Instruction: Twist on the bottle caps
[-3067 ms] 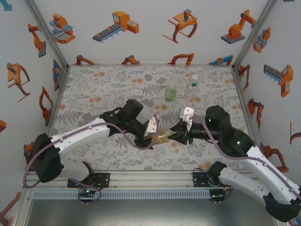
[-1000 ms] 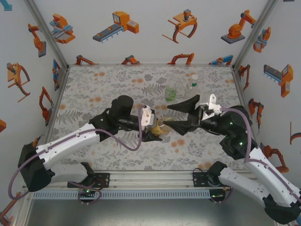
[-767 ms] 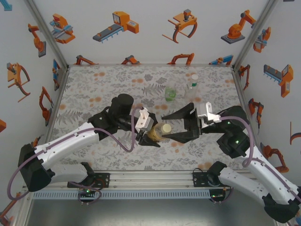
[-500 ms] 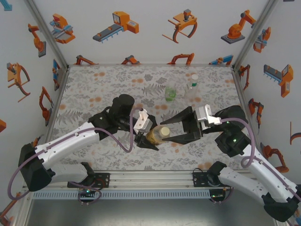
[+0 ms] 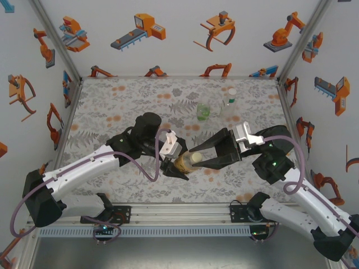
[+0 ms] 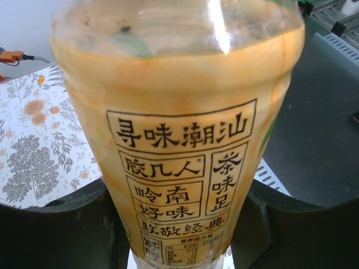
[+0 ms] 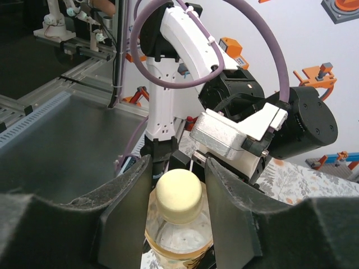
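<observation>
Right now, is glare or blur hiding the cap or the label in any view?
Left wrist: a white glare streak crosses the clear shoulder of the amber bottle, yet its label reads sharp. Right wrist: the cap is crisp and evenly lit; the dark right fingers beside it show little detail. Top external: even light, no glare, the cap small but distinct.

Black Chinese print sits on the orange-yellow paper label (image 6: 180,168) of a tall amber-yellow clear plastic bottle (image 6: 168,28), seen close up in the left wrist view. A boxed top line reads 寻味潮汕. Below it, a box on the left reads 胶几人, and a box on the right reads 茶味足 from top to bottom. Under these come 呤南好味 in two rows, then 致敬经典. The finer print at the label's lower edge is too small to read.
</observation>
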`<action>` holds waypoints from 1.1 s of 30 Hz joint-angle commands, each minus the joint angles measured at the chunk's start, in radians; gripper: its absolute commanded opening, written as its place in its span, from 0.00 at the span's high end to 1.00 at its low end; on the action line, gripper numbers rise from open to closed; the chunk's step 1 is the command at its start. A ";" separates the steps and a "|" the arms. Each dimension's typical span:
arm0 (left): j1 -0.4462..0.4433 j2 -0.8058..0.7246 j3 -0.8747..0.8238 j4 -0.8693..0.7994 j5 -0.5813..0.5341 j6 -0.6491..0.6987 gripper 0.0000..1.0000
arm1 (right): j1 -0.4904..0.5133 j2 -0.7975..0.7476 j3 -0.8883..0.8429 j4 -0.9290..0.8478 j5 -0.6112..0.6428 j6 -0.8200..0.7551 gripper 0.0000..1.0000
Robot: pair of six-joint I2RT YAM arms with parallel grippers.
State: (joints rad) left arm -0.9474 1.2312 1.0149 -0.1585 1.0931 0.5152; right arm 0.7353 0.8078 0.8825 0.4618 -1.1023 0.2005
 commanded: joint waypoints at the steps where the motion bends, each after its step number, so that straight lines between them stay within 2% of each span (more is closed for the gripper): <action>1: 0.000 -0.007 0.034 -0.018 0.034 0.031 1.00 | 0.001 -0.004 -0.007 0.030 -0.020 0.008 0.58; 4: -0.001 -0.010 0.035 -0.018 0.034 0.029 1.00 | 0.000 -0.002 -0.007 0.023 -0.019 0.007 0.55; 21: -0.001 -0.012 0.037 -0.016 0.034 0.026 1.00 | 0.001 -0.013 0.000 -0.024 -0.012 -0.032 0.57; 23: -0.001 -0.014 0.037 -0.016 0.034 0.026 1.00 | 0.001 -0.013 0.000 -0.025 -0.011 -0.032 0.61; 25: 0.000 -0.013 0.036 -0.014 0.033 0.026 1.00 | 0.001 -0.014 0.001 -0.025 -0.006 -0.037 0.70; 26: -0.001 -0.014 0.035 -0.015 0.028 0.026 1.00 | 0.001 -0.017 0.001 -0.030 0.001 -0.044 0.77; 28: -0.001 -0.013 0.032 -0.009 0.017 0.022 1.00 | 0.001 -0.022 0.002 -0.056 0.024 -0.074 1.00; 33: -0.001 -0.027 -0.001 0.059 -0.087 -0.015 1.00 | 0.001 -0.047 -0.008 -0.114 0.134 -0.128 1.00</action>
State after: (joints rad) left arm -0.9493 1.2301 1.0153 -0.1589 1.0702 0.5182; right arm 0.7357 0.7803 0.8825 0.3717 -1.0519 0.1169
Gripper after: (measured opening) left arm 0.545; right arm 0.215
